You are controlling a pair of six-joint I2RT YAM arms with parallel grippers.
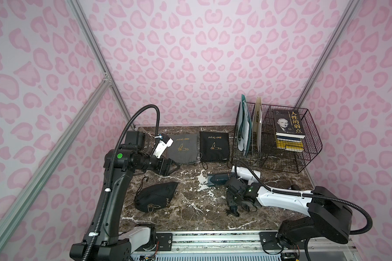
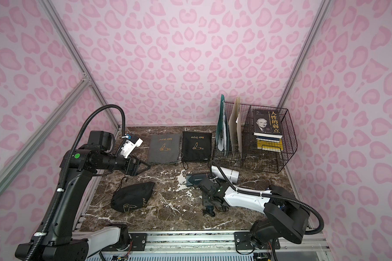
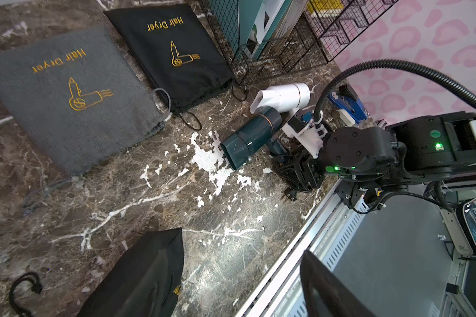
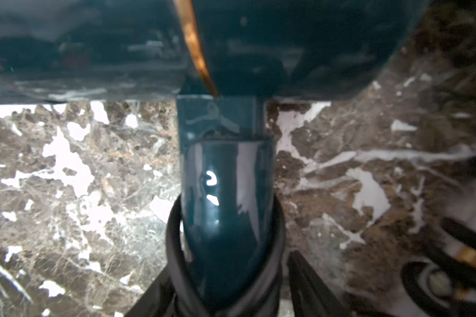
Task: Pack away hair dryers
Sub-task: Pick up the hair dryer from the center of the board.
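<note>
**Teal dryer straddled at the handle**

The right fingers (image 4: 311,285) flank the glossy teal dryer (image 1: 218,179) at its cord-wound handle; whether they pinch it cannot be told. The T-shaped dryer lies on the marble surface (image 1: 190,203) before the wire rack (image 1: 312,135), barrel crosswise, nozzle pointing away from the rack. The left fingers (image 3: 330,291) are spread and empty.

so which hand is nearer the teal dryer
Right. The right hand straddles the handle of the teal dryer; the left hand hangs well away, by the grey pouch.
</note>
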